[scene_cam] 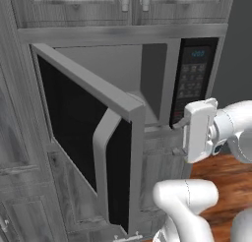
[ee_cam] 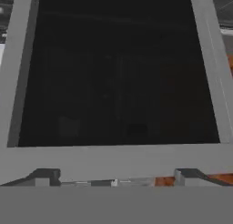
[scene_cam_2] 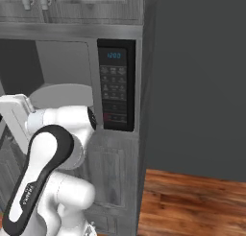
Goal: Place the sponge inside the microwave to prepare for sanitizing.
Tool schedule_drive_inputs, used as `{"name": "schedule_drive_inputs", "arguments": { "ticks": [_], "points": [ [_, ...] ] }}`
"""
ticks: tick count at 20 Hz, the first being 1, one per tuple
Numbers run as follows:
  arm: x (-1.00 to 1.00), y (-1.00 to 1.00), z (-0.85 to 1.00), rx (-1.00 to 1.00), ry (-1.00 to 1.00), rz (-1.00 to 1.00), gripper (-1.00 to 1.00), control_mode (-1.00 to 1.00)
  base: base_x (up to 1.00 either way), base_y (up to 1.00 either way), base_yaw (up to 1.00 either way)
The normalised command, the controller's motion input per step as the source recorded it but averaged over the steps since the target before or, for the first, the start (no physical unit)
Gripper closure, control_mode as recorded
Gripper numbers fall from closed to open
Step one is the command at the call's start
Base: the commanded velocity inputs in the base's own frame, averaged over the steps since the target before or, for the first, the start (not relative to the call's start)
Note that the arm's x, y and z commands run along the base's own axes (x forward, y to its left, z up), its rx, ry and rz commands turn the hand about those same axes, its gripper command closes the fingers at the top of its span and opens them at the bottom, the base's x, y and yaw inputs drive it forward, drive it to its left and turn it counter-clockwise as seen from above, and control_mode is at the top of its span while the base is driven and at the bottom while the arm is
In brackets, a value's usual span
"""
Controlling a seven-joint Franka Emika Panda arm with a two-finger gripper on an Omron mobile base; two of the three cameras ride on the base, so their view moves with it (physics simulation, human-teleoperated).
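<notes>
The jaws stand wide apart with nothing between them: in the hand view the two dark fingertips (ee_cam: 43, 176) rise at the lower left and lower right, and the gripper (ee_cam: 116, 178) looks straight at the black glass door (ee_cam: 113, 77) with its grey frame. The frame's grey bar lies just beyond the tips; whether they touch it cannot be told. In the left base view the white hand sits just right of the door's free edge, in front of the large built-in grey microwave (scene_cam: 157, 78), whose door (scene_cam: 93, 137) is swung open towards the camera. Its cavity is open to view, and the black keypad panel (scene_cam_2: 115, 86) with lit display is on its right.
</notes>
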Motion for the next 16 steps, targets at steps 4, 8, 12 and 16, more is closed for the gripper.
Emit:
{"name": "schedule_drive_inputs", "arguments": {
  "ticks": [4, 8, 12, 16],
  "points": [
    [0.25, 0.83, -0.38, 0.17, 0.14, 0.29, -1.0, -1.0, 0.0, 0.0, 0.0],
    [0.02, 0.67, -0.43, 0.12, 0.04, 0.04, -1.0, -1.0, 0.0, 0.0, 0.0],
    [0.0, 0.87, -0.47, 0.06, 0.01, 0.0, -1.0, -1.0, 0.0, 0.0, 0.0],
    [0.0, 1.0, -0.26, 0.0, 0.0, 0.01, -1.0, -1.0, 0.0, 0.0, 0.0]
  ]
}}
